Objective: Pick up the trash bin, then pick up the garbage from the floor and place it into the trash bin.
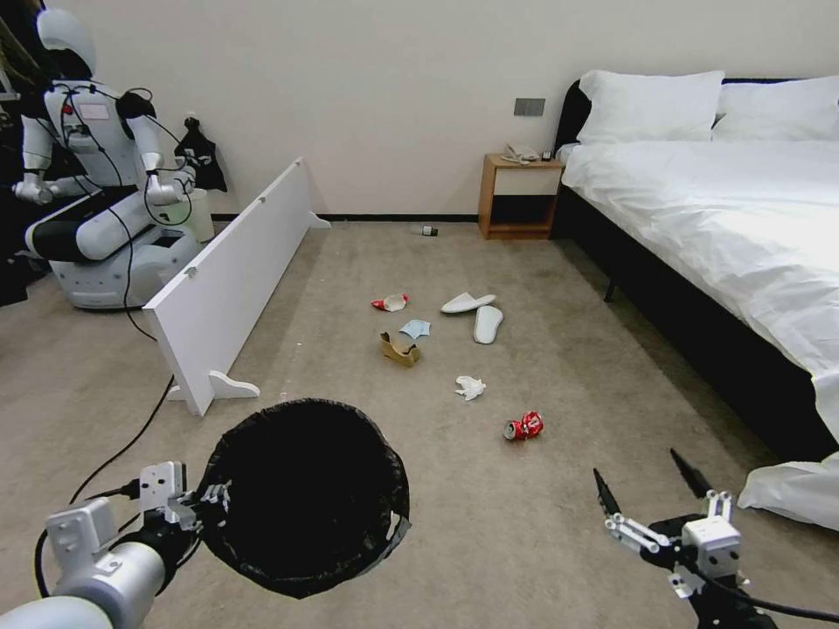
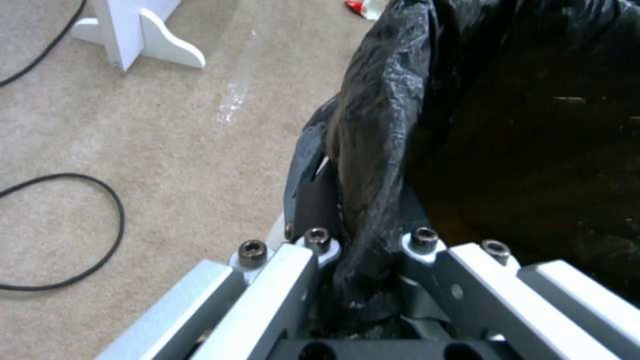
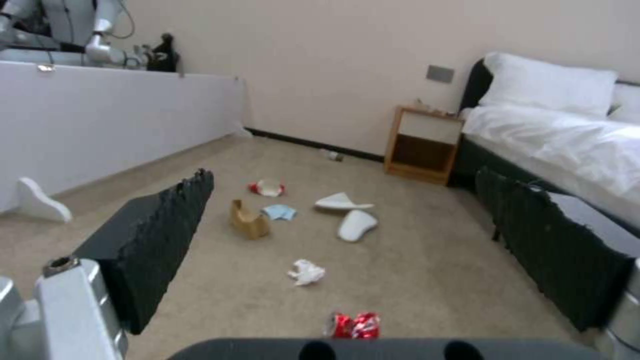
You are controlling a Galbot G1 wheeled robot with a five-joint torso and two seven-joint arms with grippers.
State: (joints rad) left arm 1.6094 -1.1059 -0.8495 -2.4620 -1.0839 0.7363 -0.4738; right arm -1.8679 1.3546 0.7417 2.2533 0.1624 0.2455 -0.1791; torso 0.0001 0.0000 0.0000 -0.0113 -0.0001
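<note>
The trash bin point(image 1: 306, 494), lined with a black bag point(image 2: 507, 125), hangs at lower left with my left gripper point(image 1: 210, 505) shut on its rim point(image 2: 363, 235). On the floor point(image 1: 559, 524) ahead lies the garbage: a crushed red can point(image 1: 524, 426) point(image 3: 353, 325), a white tissue point(image 1: 470, 387) point(image 3: 307, 273), a cardboard scrap point(image 1: 399, 349) point(image 3: 248, 221), a light-blue mask point(image 1: 415, 329) point(image 3: 280, 212), a red-and-white packet point(image 1: 391, 302) point(image 3: 267, 188), two white slippers point(image 1: 476, 313) point(image 3: 350, 215) and a small bottle point(image 1: 426, 231) point(image 3: 333, 155) by the wall. My right gripper point(image 1: 647, 487) point(image 3: 353, 250) is open at lower right, short of the can.
A white board point(image 1: 232, 279) stands on edge at left, with another robot point(image 1: 96, 175) behind it. A black cable point(image 1: 105, 463) lies near the bin. The bed point(image 1: 752, 236) runs along the right, a fallen sheet point(image 1: 786, 494) beside my right gripper. A nightstand point(image 1: 518, 196) is at the wall.
</note>
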